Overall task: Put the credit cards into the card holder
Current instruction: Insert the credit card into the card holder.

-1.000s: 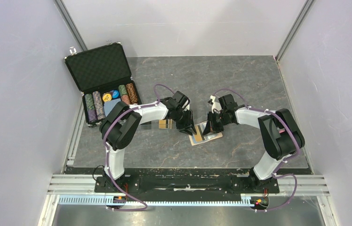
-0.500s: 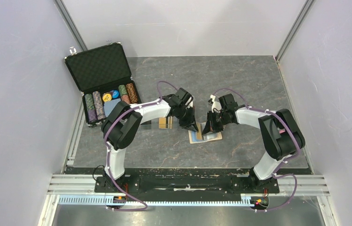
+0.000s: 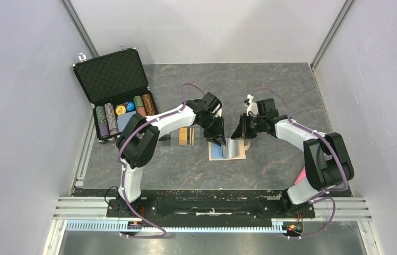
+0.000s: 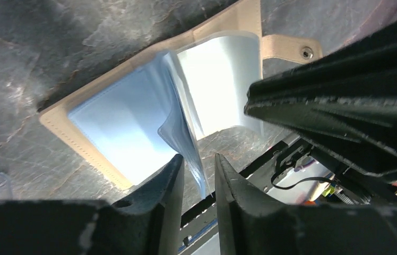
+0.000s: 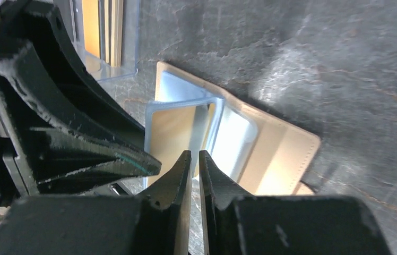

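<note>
**One of the card holder's inner leaves is standing loosely between the left gripper's fingers.**

The card holder (image 3: pixel 217 153) is lying open, blue lining up, at the centre of the top view. The left gripper (image 4: pixel 197 162) has a clear inner leaf (image 4: pixel 183 133) loosely between partly open fingers. The right gripper (image 5: pixel 195 158), fingers almost together, is empty above the holder. The gold-orange card (image 3: pixel 187 136) is resting in a clear sleeve (image 5: pixel 106 66) just left of the holder. The black card is not identifiable.
</note>
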`<act>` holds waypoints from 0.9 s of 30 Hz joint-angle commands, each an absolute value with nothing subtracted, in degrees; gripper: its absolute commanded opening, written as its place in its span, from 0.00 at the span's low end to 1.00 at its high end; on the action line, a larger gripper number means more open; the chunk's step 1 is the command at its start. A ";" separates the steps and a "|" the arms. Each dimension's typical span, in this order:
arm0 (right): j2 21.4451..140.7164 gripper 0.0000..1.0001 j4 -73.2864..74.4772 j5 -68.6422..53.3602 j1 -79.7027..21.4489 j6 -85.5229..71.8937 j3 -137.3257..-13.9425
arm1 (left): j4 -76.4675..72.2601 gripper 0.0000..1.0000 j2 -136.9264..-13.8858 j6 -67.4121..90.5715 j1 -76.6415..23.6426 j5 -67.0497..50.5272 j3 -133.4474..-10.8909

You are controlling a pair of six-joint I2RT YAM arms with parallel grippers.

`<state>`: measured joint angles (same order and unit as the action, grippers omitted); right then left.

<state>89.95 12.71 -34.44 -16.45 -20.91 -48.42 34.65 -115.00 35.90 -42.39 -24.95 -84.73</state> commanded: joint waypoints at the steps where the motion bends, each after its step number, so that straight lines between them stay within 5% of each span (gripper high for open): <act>1: 88.02 0.12 10.72 -35.53 -13.74 -21.40 -48.63 | 33.93 0.35 -116.70 35.93 -43.65 -29.85 -88.27; 27: 87.02 0.21 13.58 -36.06 -11.10 -18.74 -49.22 | 18.33 0.45 -125.84 44.36 -47.28 -42.68 -92.52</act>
<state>88.88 13.17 -35.46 -10.85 -19.92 -48.40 25.63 -125.45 40.69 -46.98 -38.54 -91.46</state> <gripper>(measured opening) 0.182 0.448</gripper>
